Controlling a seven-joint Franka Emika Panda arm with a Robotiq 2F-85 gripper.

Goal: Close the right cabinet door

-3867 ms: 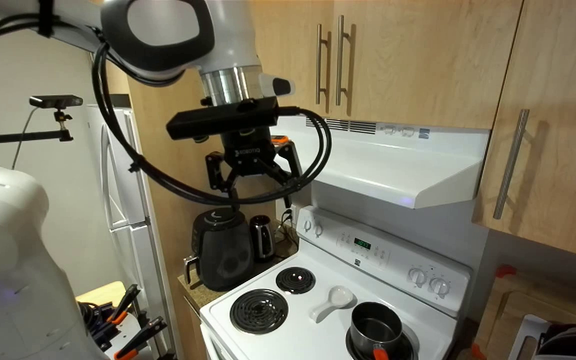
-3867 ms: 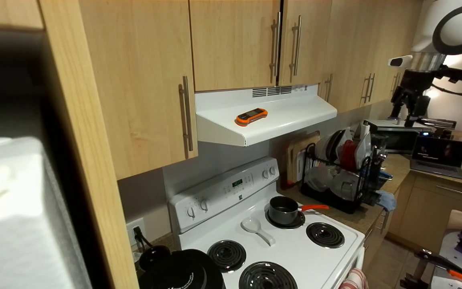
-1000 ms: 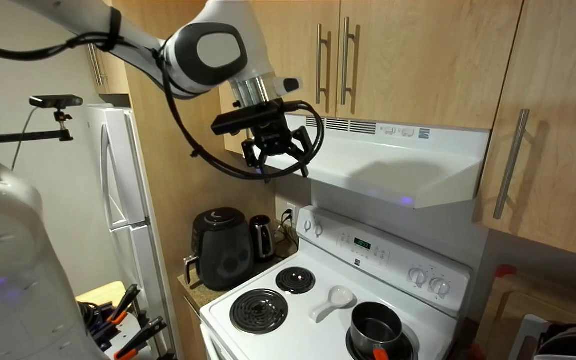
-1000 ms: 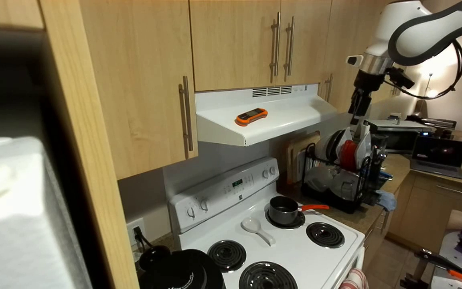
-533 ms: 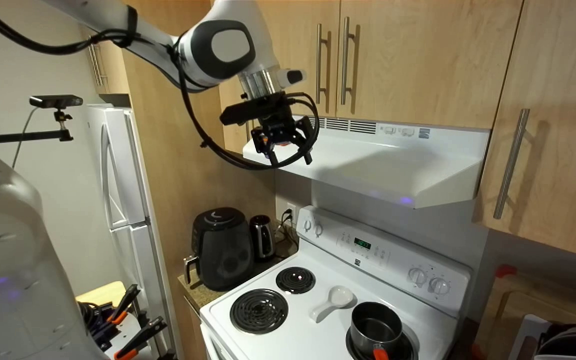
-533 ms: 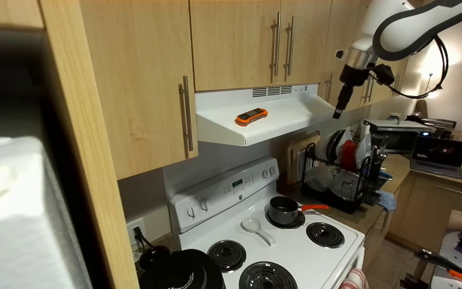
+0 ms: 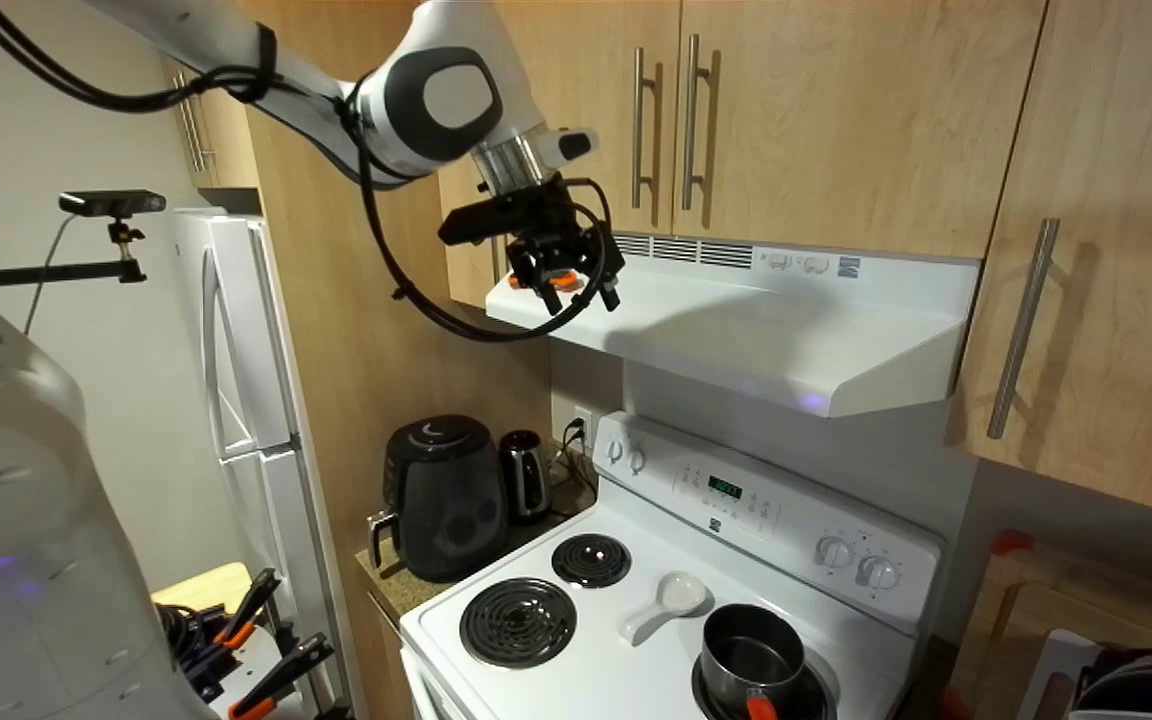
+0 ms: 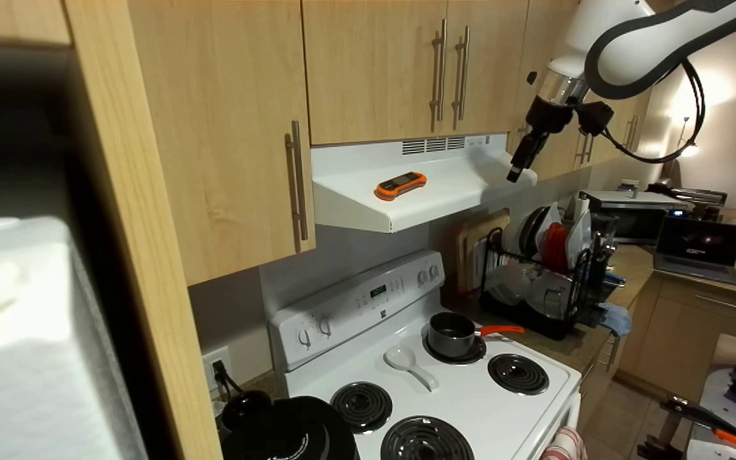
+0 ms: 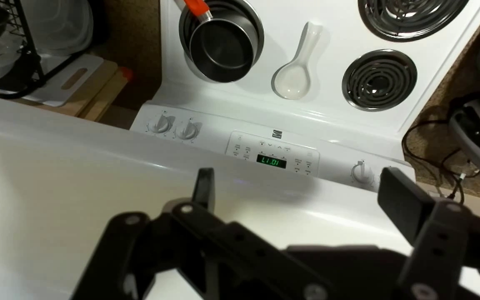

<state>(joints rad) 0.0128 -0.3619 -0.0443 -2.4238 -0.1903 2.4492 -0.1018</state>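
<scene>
The right cabinet door (image 7: 846, 120) sits flush beside its left twin (image 7: 586, 60), above the range hood (image 7: 756, 340). The tool (image 9: 302, 196) is spread wide. Inverted in the wrist view, the clock (image 9: 271, 161) on the stove (image 7: 666, 540) reads 10:17.

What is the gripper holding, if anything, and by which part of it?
Nothing is held: in the wrist view the gripper stands open, no object between its jaws, the range hood showing beyond.

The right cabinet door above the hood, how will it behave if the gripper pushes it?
The right cabinet door would probably hardly give: it looks flush with its twin door. As a flat panel, it is likely stiff. It looks smooth, so perhaps slippery.
</scene>
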